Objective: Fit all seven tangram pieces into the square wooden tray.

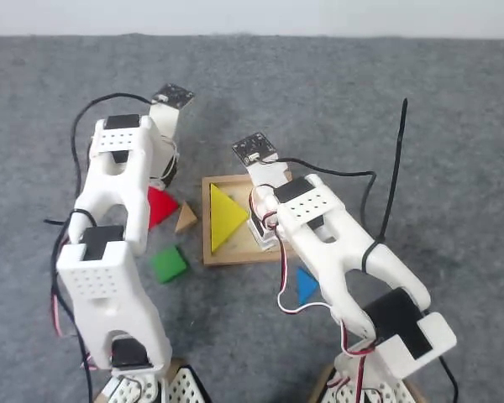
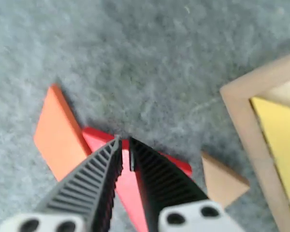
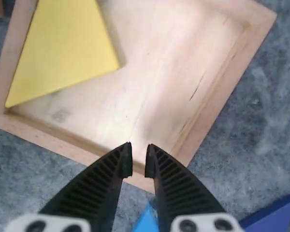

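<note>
The left tool, its fingers nearly pressed together, sits directly above the red triangle on the desk, left of the tray, so this arm is far nearer than the right.

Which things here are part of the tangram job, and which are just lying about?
Job: wooden tray, yellow triangle, red triangle, tan triangle, green square, blue piece, orange piece.
Lying about: black cable, grey mat.
</note>
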Robot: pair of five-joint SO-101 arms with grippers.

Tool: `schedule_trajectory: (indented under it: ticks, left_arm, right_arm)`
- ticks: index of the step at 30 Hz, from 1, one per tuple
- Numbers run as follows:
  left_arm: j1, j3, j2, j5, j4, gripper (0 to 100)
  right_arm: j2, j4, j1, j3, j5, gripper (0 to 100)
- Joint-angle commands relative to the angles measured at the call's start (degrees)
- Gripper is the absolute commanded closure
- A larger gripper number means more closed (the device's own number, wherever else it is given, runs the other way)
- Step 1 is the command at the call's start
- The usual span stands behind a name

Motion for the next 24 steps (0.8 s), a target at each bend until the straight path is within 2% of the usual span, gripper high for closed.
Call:
schedule_trajectory:
  ticks: [1, 10, 16, 18, 22, 24]
  left_arm:
    - [0.1, -1.9, -0.4, 0.3, 1.2, 98]
    - [-4.0, -1.7, 2.3, -0.8, 1.0, 98]
    - [-1.0, -2.4, -0.3, -2.2, 0.8, 99]
    - [0.8, -2.4, -1.5, -2.2, -1.1, 99]
    - [1.8, -2.4, 0.6, -2.1, -11.0, 99]
    - [1.8, -2.9, 2.9, -2.1, -11.4, 99]
  right_arm:
    - [-4.6, 0.7, 0.7, -3.0, 0.4, 94.4]
    - [-4.6, 0.7, 0.7, -3.0, 0.4, 94.4]
    - [-4.6, 0.6, 0.7, -3.0, 0.4, 94.4]
    - [-4.6, 0.4, 0.7, -3.0, 0.7, 94.4]
    - [-4.6, 0.4, 0.7, -3.0, 0.7, 94.4]
    - [-4.6, 0.4, 0.7, -3.0, 0.7, 94.4]
